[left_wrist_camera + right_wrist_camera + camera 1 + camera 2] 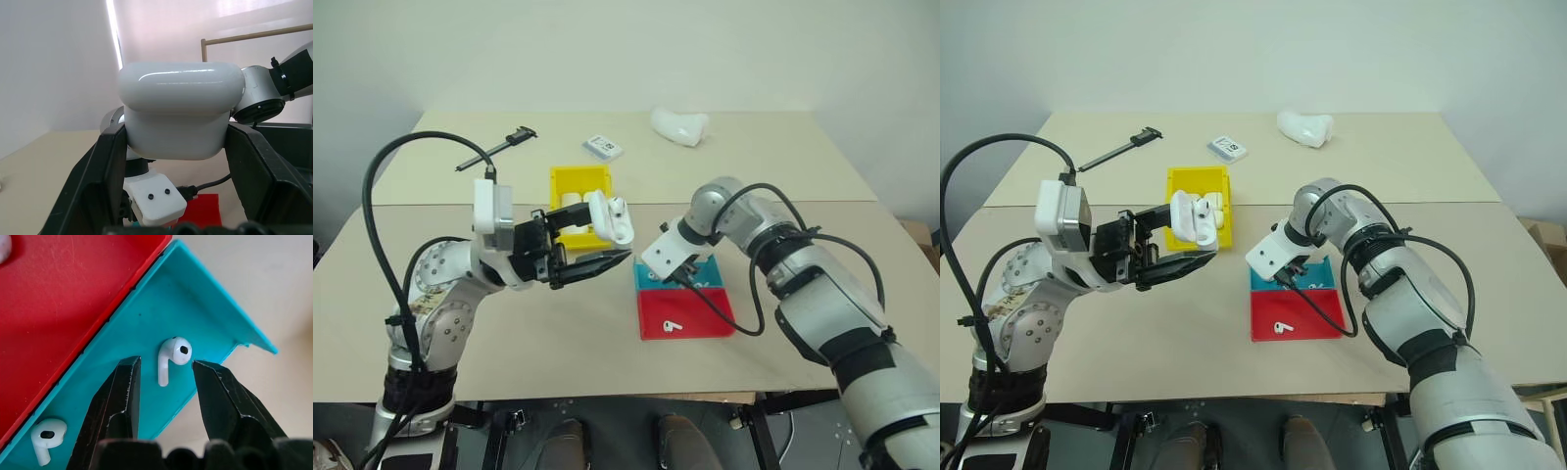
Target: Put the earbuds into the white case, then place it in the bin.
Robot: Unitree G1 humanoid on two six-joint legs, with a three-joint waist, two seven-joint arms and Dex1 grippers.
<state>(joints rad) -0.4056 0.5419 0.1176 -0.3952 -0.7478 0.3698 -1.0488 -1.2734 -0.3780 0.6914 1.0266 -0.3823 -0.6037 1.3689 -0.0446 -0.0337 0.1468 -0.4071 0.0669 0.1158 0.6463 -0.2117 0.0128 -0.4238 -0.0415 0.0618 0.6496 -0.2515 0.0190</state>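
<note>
The left gripper (pixel 607 262) is clamped on the white case (pixel 610 217), holding it up above the table (pixel 558 333) just in front of the yellow bin (pixel 570 182). The case's lid is flipped open, and in the left wrist view its rounded body (pixel 178 115) sits squeezed between the two black fingers (pixel 95 181).

The right gripper (pixel 164 382) points down into the blue half of a shallow red-and-blue tray (pixel 705 328), which lies on the table to the right of the bin. Its fingers stand apart, not touching anything. One earbud (pixel 172 357) lies on the blue floor between the two fingertips, near the tray's corner, head toward the right-hand finger in that view and stem running alongside the other. A second earbud (pixel 46 438) lies farther along the same blue compartment, beside the divider with the red half and outside the fingers. A third earbud (pixel 672 324) rests in the red compartment, well apart from the gripper.

At the far side of the table lie a lumpy white object (pixel 680 125), a small card (pixel 603 148) and a black tool (pixel 499 147).
</note>
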